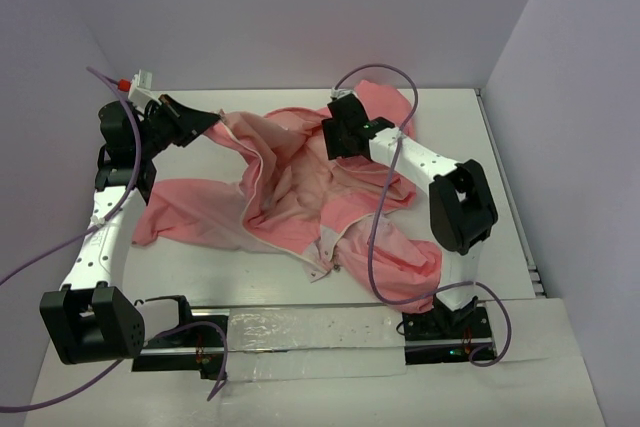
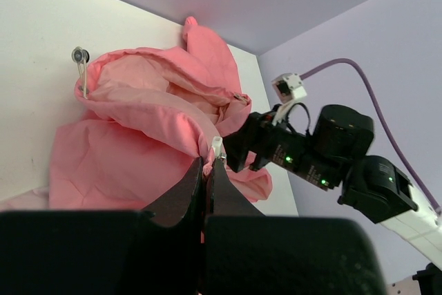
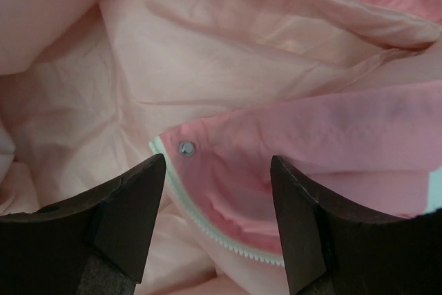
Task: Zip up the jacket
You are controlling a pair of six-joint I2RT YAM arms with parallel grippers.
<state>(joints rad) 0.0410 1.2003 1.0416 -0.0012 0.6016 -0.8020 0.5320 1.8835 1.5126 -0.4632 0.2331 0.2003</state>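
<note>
Jacket [image 1: 290, 197], big and pink, lies crumpled in the middle of the white desk [image 1: 200, 272]. One part is spread out to the left and another is bunched up near the right arm's base. The left claw [image 1: 212, 120] is at the far left. It is clenched on an edge of the jacket and holds that edge up off the desk. Seen from its own camera, its two fingers [image 2: 183, 195] pinch the pink cloth right by a small white zipper [image 2: 217, 146] end. The right claw [image 1: 338, 147] hangs over the far middle of the jacket with its jaws wide apart, holding nothing. Just under it are the pale lining [image 3: 207, 53], a round metal snap [image 3: 186, 148] and a row of white zipper teeth.
</note>
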